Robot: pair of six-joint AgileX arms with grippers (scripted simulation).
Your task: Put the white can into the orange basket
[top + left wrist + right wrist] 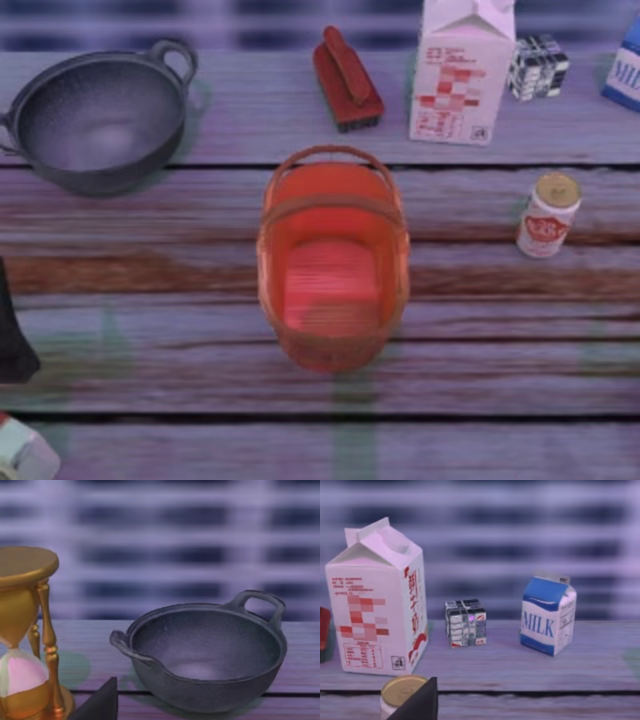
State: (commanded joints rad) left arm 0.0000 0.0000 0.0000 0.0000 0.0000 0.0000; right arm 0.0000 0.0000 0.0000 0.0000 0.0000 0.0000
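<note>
Neither gripper shows enough to tell whether its jaws are apart or together; the left arm (14, 335) sits parked at nine o'clock on the table edge. The white can (548, 214) stands upright at three o'clock from the orange basket (333, 258), well apart, below the tall carton (461, 70).

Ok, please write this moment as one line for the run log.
step: not started | can: upright on table, right of basket, apart | basket: empty, centre | left arm: parked at left edge | right arm: near can, tool state unseen
</note>
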